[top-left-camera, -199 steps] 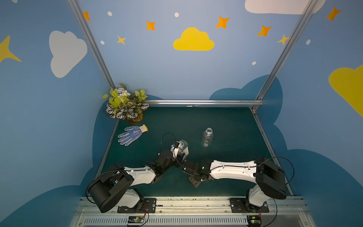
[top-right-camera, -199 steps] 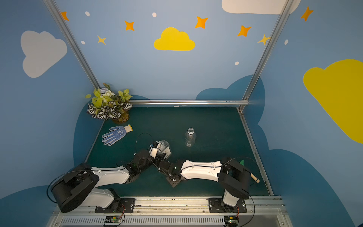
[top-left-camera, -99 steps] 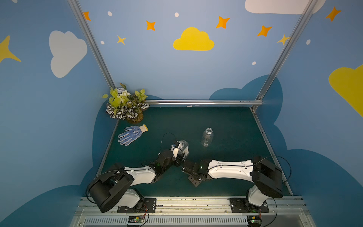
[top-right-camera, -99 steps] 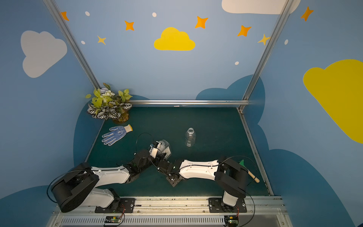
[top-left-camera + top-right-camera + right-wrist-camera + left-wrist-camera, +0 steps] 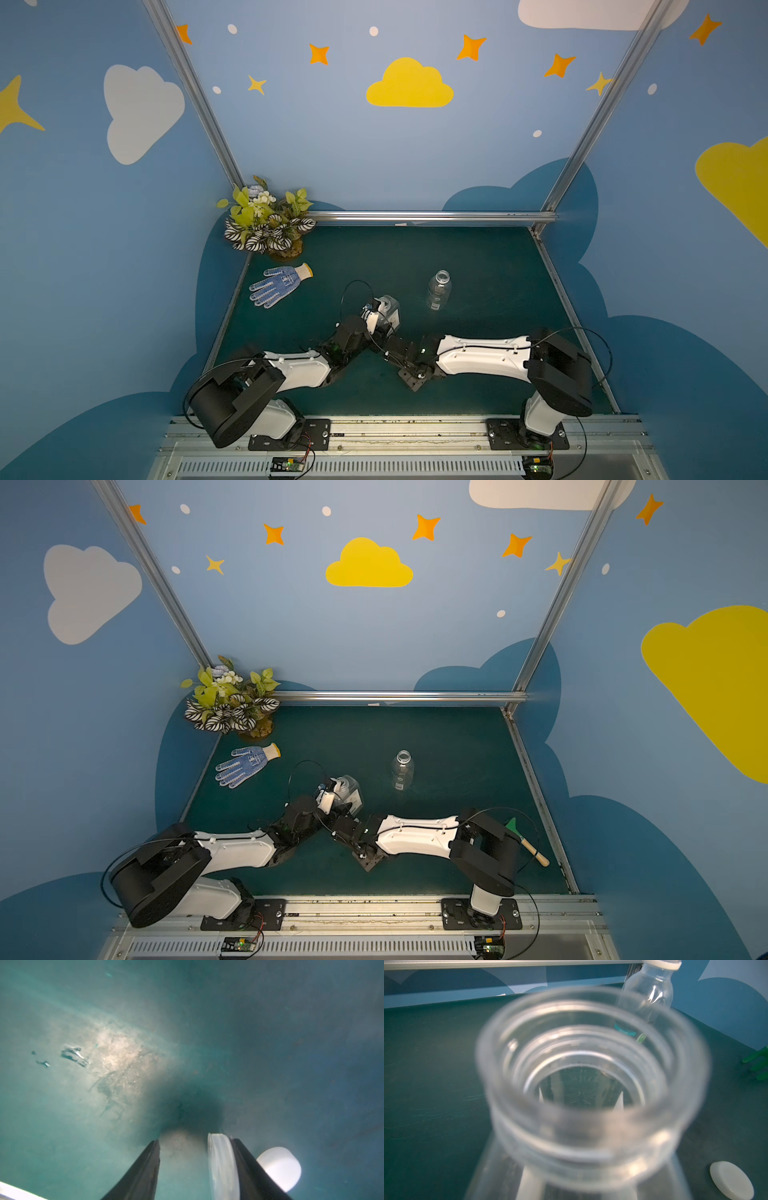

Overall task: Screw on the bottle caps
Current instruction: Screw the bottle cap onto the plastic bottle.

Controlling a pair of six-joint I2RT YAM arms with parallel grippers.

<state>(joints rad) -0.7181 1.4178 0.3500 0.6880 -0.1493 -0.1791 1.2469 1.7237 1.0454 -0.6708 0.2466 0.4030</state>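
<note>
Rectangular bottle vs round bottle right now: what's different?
The rectangular bottle is flat-sided; the round bottle has rounded shoulders. The rectangular bottle sits in the left gripper; the round bottle stands free, untouched. The rectangular bottle is nearer the arms' bases; the round bottle is farther back. Shared: both are clear plastic with open necks, no caps on.

A potted plant (image 5: 268,224) with striped leaves is sitting in the far left corner of the dark green mat (image 5: 478,257). A blue-dotted work glove (image 5: 278,286) is lying flat near it. A green hand rake (image 5: 528,842) with a wooden handle is lying by the mat's right edge.
</note>
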